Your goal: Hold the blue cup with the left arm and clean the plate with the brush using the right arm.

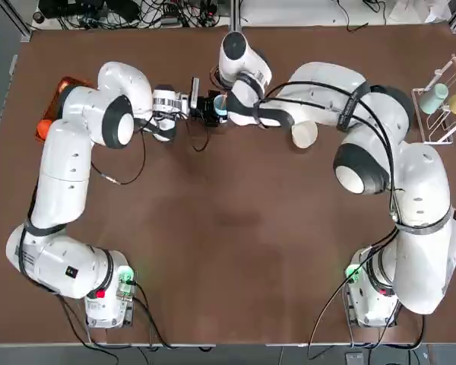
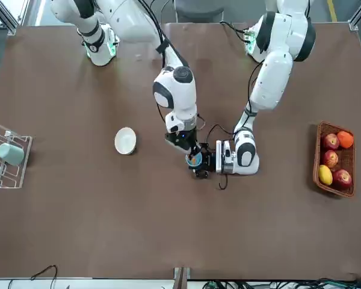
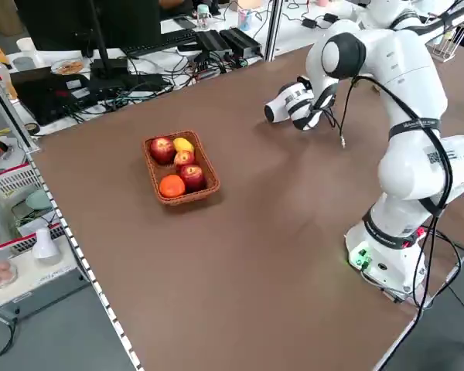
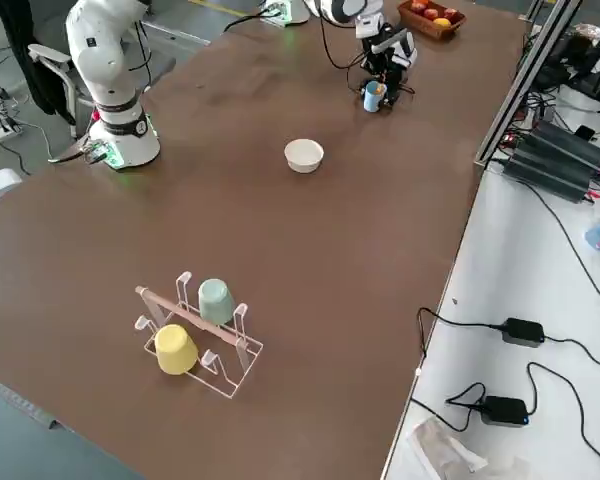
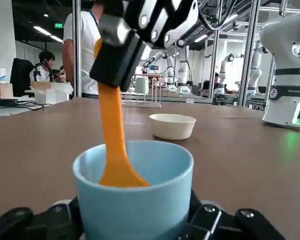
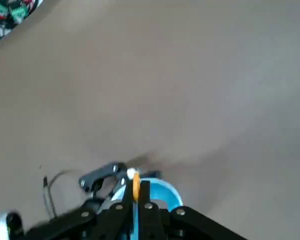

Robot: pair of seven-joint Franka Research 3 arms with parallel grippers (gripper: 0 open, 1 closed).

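The blue cup (image 1: 221, 105) stands upright on the table's far middle, and my left gripper (image 1: 207, 106) is shut on it from the side, a black finger (image 5: 20, 222) on each flank. Directly above the cup, my right gripper (image 2: 189, 147) is shut on the orange brush (image 5: 115, 145). The brush hangs down with its wide end inside the blue cup (image 5: 135, 200). In the right wrist view the brush (image 6: 135, 186) shows between that gripper's fingers, over the cup's rim. The plate (image 1: 304, 134), a small white dish, lies by itself on the table to the right of the cup.
A wicker basket of fruit (image 2: 335, 159) sits at the far left edge of the table. At the far right edge a wire rack (image 4: 195, 335) holds a teal-green cup and a yellow one. Both arms' elbows reach over the table's far half. People stand in the room beyond.
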